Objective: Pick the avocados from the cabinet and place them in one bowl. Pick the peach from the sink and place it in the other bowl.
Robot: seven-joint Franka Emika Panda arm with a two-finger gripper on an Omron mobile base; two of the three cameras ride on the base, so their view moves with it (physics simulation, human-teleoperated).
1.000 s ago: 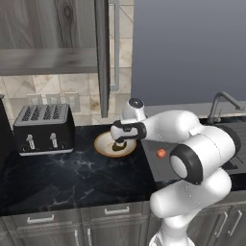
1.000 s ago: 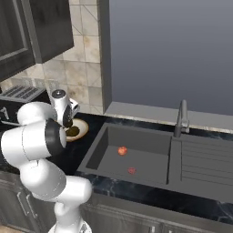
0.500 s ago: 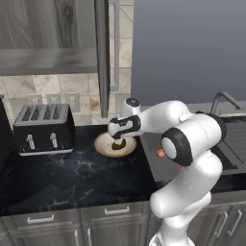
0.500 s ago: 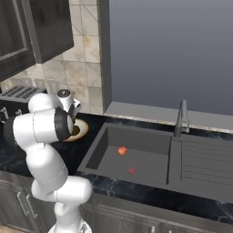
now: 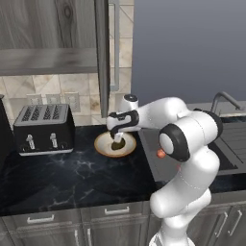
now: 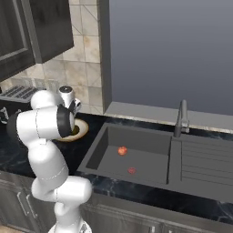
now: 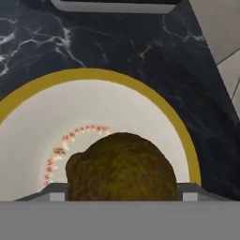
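Swinging left since before, the arm [image 5: 187,139] holds an avocado [image 7: 122,166] over the bowl [image 5: 103,146].

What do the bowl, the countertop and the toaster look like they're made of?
The bowl: probably glazed ceramic, with a smooth pale inside, a mustard rim and a small painted ring. The countertop: polished black stone, likely marble, judging by its white veins and soft sheen. The toaster: seemingly metal, with a grey top and glossy black sides.

Gripper [image 5: 118,140] low over bowl [image 5: 104,147], dark avocado [image 5: 118,142] at fingertips; toaster [image 5: 43,129] left.
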